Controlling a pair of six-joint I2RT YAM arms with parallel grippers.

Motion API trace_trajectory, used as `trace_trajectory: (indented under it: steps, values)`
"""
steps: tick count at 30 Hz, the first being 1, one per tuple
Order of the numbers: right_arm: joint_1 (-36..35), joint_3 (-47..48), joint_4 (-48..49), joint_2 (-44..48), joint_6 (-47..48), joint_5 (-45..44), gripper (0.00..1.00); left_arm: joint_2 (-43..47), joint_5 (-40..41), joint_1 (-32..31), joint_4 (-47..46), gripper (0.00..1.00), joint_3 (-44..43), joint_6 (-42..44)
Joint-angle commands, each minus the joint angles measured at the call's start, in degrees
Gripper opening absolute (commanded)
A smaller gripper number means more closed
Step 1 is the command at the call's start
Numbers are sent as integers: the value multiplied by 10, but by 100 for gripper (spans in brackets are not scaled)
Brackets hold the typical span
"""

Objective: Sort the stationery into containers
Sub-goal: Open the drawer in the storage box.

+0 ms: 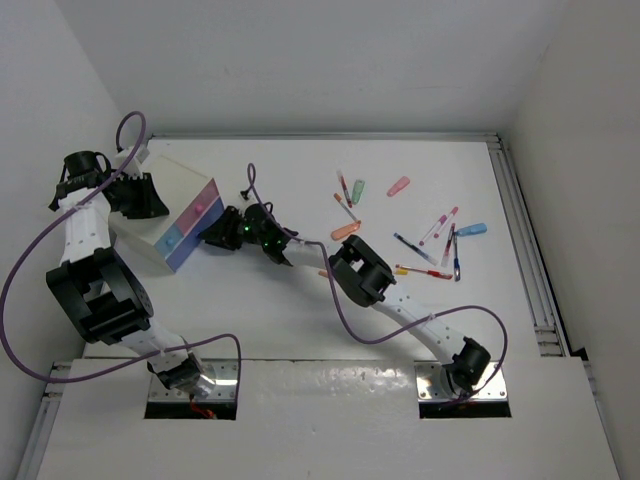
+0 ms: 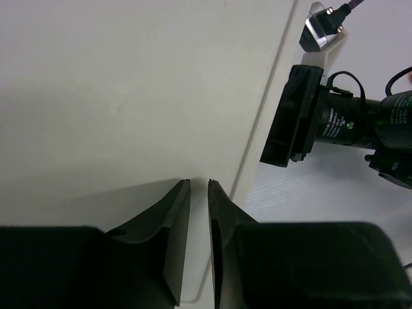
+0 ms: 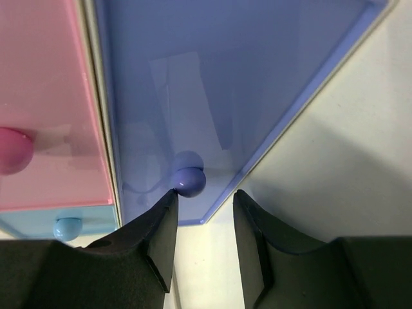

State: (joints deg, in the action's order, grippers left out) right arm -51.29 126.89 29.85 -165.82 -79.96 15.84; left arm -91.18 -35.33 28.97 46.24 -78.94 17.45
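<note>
The containers are drawers in a white box (image 1: 160, 200) at the left, with a pink front (image 1: 203, 204) and a blue front (image 1: 180, 240). My right gripper (image 1: 215, 236) is open at the blue drawer front (image 3: 225, 77); its left fingertip touches the round blue knob (image 3: 188, 181), and nothing is between the jaws. A pink front (image 3: 45, 96) with a pink knob (image 3: 11, 150) is beside it. My left gripper (image 1: 140, 196) rests on the box top (image 2: 129, 96), jaws almost together and empty. Pens (image 1: 439, 226) and stubby green (image 1: 358, 190), pink (image 1: 398, 186), orange (image 1: 346, 230) and light-blue (image 1: 471, 230) pieces lie scattered at the right.
A light-blue knob (image 3: 67, 227) of a third drawer shows below the pink front. The right arm's wrist camera (image 2: 322, 122) shows beyond the box edge in the left wrist view. A rail (image 1: 525, 250) runs along the table's right edge. White walls enclose the table.
</note>
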Motion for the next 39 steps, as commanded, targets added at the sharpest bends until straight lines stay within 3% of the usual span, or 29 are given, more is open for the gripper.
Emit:
trace_trajectory:
  steps: [1,14,39]
  values:
    - [-7,25,57,1,32,1,40,-26,26,6,25,24,24,1]
    - [-15,22,85,-9,48,-12,42,-30,36,6,24,23,38,-6]
    - [-14,60,113,-35,76,-47,34,-37,47,3,10,19,65,-11]
